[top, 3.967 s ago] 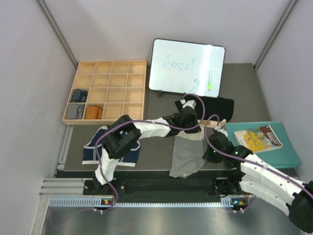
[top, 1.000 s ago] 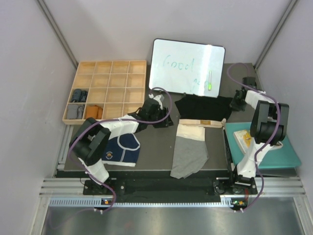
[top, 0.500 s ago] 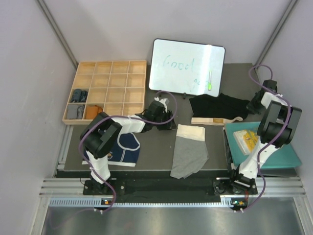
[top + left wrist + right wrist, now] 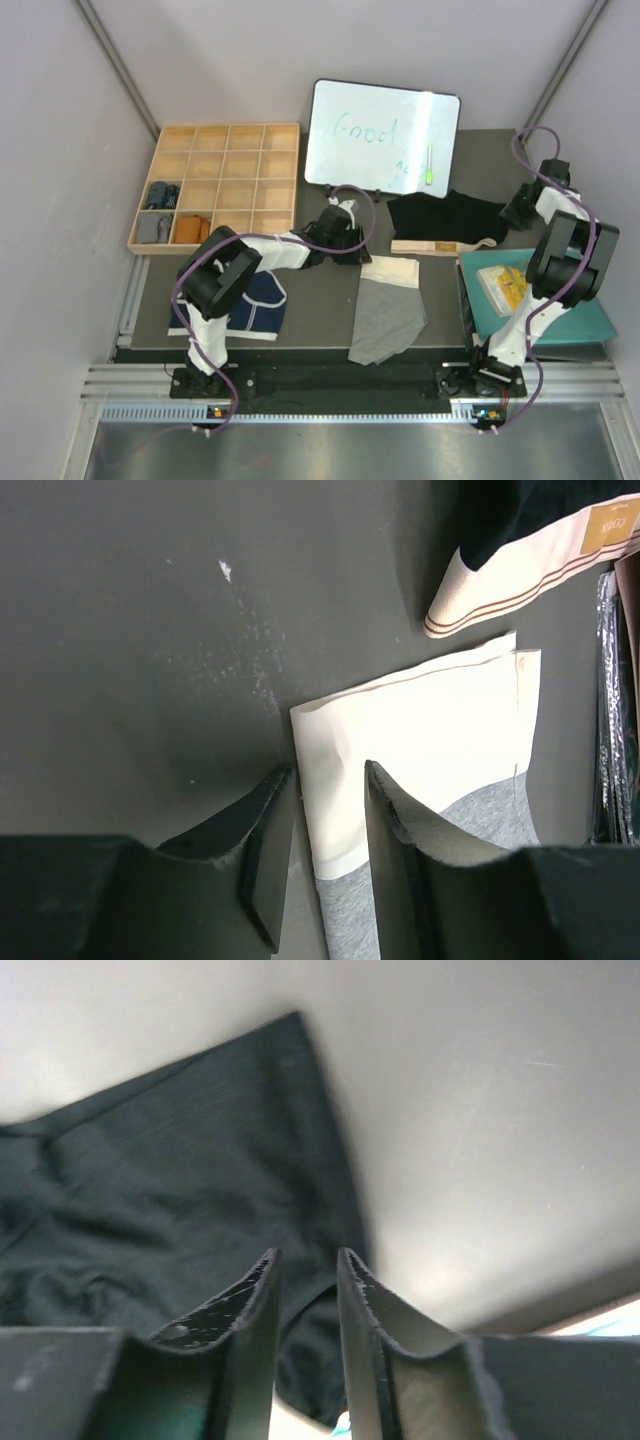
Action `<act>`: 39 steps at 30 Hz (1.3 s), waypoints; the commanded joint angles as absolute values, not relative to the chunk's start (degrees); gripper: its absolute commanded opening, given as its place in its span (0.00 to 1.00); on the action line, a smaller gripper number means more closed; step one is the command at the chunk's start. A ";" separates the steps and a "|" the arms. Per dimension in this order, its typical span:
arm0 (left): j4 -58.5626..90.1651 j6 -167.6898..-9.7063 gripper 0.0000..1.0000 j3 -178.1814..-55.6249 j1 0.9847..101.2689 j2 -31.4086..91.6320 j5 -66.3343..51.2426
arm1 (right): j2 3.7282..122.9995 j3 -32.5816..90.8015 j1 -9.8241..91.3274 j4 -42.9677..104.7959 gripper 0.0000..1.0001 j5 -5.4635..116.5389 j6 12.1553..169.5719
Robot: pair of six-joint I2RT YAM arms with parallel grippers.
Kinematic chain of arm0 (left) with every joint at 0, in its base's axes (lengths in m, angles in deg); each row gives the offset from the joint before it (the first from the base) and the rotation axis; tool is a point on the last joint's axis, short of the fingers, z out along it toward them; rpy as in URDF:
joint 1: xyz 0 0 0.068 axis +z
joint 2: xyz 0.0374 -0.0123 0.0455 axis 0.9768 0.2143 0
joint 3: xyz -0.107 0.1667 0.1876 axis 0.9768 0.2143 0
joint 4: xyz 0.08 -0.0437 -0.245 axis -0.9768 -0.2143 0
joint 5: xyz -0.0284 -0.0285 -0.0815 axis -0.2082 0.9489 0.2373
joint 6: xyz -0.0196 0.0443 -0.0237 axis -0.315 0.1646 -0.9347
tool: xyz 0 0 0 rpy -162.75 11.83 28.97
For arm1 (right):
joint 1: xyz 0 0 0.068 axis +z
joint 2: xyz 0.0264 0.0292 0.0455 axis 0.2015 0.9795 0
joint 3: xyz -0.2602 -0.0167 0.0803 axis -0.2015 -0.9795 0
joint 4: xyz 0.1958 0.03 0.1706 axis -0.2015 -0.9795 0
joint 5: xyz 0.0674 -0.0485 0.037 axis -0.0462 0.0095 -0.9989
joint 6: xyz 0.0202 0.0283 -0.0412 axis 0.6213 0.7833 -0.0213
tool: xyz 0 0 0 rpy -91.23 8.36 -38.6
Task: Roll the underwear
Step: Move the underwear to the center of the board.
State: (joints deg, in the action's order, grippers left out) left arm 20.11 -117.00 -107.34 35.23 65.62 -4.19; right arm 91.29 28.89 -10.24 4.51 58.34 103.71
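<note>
The grey briefs with a cream waistband lie flat mid-table. In the left wrist view the waistband has its left edge between my open left gripper, one finger on each side; the top view shows this gripper at that corner. The black briefs with a beige waistband lie behind them. My right gripper is at their right end, and in the right wrist view its jaws stand narrowly apart over the black cloth. The navy briefs lie at front left.
A wooden compartment tray with rolled items in its left cells stands at back left. A whiteboard with a green marker leans at the back. A teal folder with a yellow book lies at the right.
The right arm has dragged the black briefs a little to the right, behind the grey ones. The left gripper has moved right to the cream waistband's left corner.
</note>
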 commanded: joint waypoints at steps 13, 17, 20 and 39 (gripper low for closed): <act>9.04 -115.18 0.00 -112.06 32.54 70.90 -20.90 | 70.44 23.18 -2.46 3.39 0.49 54.56 104.18; 8.86 -114.39 0.00 -111.36 33.06 68.18 -25.38 | 68.33 20.63 3.25 3.56 0.49 55.36 104.52; 8.25 -113.60 0.00 -111.62 34.99 67.47 -25.48 | 67.10 18.09 9.13 4.44 0.50 55.10 105.40; 10.45 -107.53 0.00 -114.69 41.68 68.96 -22.49 | 65.60 0.77 30.61 13.32 0.65 47.97 109.89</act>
State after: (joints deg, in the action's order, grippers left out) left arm 13.49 -109.50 -113.35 41.55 67.61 -21.92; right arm 68.56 2.25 29.25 9.40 48.31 109.26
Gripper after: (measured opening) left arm 0.011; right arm 0.642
